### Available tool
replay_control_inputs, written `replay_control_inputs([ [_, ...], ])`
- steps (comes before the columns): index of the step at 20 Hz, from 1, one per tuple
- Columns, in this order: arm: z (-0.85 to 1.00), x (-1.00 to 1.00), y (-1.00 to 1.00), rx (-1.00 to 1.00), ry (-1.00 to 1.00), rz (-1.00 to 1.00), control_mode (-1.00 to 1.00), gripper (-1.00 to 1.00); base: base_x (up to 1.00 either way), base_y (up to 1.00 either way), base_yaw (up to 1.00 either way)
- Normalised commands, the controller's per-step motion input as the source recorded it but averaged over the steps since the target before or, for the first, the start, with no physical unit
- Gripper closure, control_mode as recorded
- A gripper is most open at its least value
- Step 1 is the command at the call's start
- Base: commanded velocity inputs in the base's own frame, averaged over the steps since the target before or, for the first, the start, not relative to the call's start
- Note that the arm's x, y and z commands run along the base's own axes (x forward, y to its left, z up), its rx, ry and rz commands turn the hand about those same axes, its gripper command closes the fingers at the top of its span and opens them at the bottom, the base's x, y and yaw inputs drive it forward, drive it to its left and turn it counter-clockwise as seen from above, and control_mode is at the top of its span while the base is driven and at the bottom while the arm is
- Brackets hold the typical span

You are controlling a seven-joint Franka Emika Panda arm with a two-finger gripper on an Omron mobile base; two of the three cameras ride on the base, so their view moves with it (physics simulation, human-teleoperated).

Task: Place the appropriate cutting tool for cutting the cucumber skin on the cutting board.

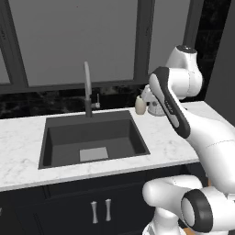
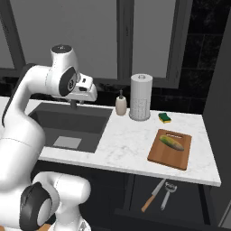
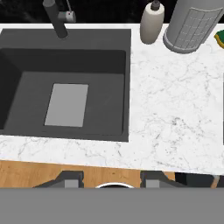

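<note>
Above the sink's (image 2: pixel 67 124) near edge the pincer (image 2: pixel 74 104) hangs, jaws apart and grasping nothing, so fetching is pending: reach far right and down to the peeler (image 2: pixel 167 193) in the open drawer (image 2: pixel 180 203), below the cutting board (image 2: pixel 159 155) with the cucumber (image 2: pixel 172 142).

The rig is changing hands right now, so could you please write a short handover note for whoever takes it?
Gripper: partly open, empty, hovering above the counter's front edge beside the dark sink.
Green-yellow oblong cucumber: lies on the reddish-brown wooden cutting board, right of the sink.
Two slim tools in the open drawer below: an orange-handled knife and a grey peeler.
Done: nothing placed.
Left: fetch the cutting tool, set it on the board.
</note>
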Motion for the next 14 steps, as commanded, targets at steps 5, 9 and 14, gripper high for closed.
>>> replay_control_inputs([
  [5,-0.05,-0.02,-0.09,0.0,0.0,0.0,-1.0,-1.0,0.0,0.0,0.0],
  [9,-0.62,0.02,-0.9,-0.02,0.06,-0.05,-1.0,-1.0,0.0,0.0,0.0],
  [14,-0.94,-0.02,-1.0,-0.06,0.03,-0.05,-1.0,-1.0,0.0,0.0,0.0],
])
